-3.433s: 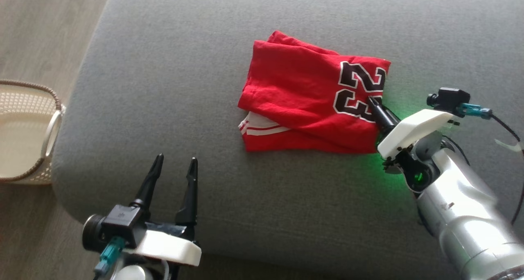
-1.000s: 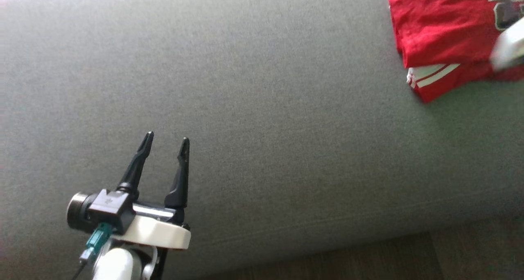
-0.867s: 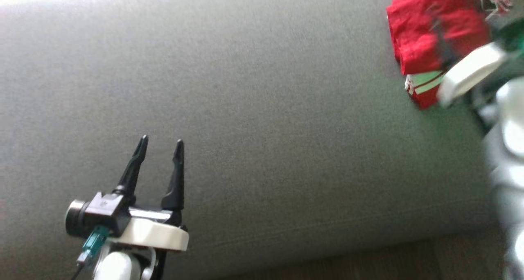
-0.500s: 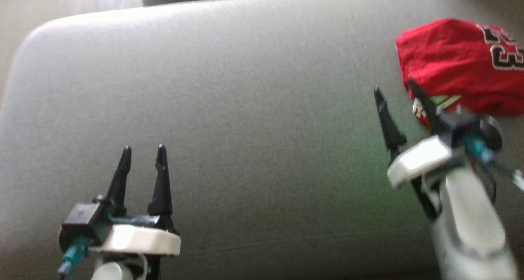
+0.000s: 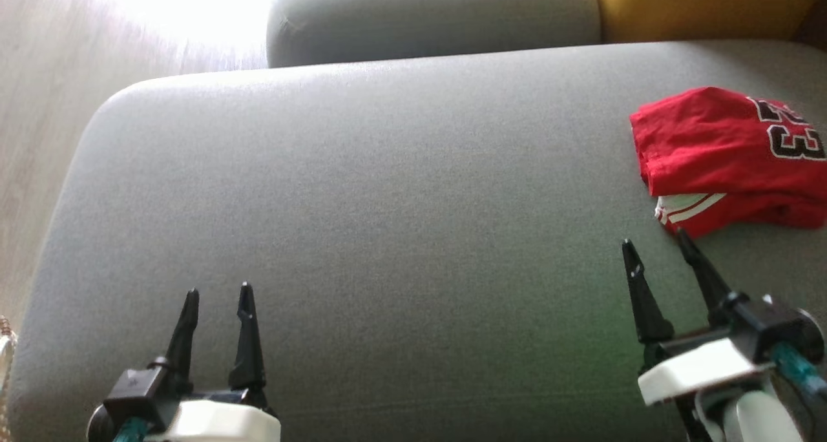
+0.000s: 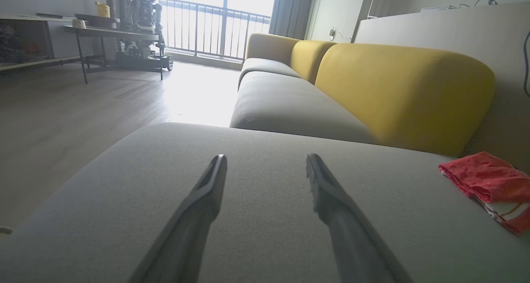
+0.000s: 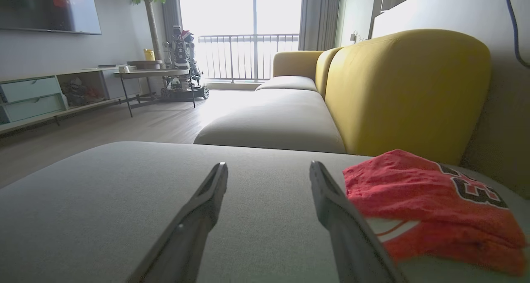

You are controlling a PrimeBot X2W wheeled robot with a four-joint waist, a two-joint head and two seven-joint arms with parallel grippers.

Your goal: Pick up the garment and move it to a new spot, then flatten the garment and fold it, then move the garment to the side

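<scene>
The garment (image 5: 723, 157) is a folded red jersey with black-and-white numbers and a white-striped hem, lying at the far right of the grey sofa seat (image 5: 387, 222). It shows at the right edge of the left wrist view (image 6: 490, 183) and just right of the fingers in the right wrist view (image 7: 430, 200). My right gripper (image 5: 654, 245) stands open just in front of the garment's lower left corner, holding nothing. My left gripper (image 5: 218, 293) is open at the lower left, far from the garment, with only sofa fabric between its fingers.
A yellow sofa backrest (image 5: 698, 6) runs behind the seat, with a second grey cushion (image 5: 433, 15) beyond. Wooden floor (image 5: 39, 106) lies to the left. In the wrist views, a side table (image 7: 157, 74) and a low cabinet (image 7: 37, 97) stand across the room.
The head camera has swung, so the whole picture shifted. My right gripper let go of the garment and pulled back toward me, standing open in front of it. The garment lies still.
</scene>
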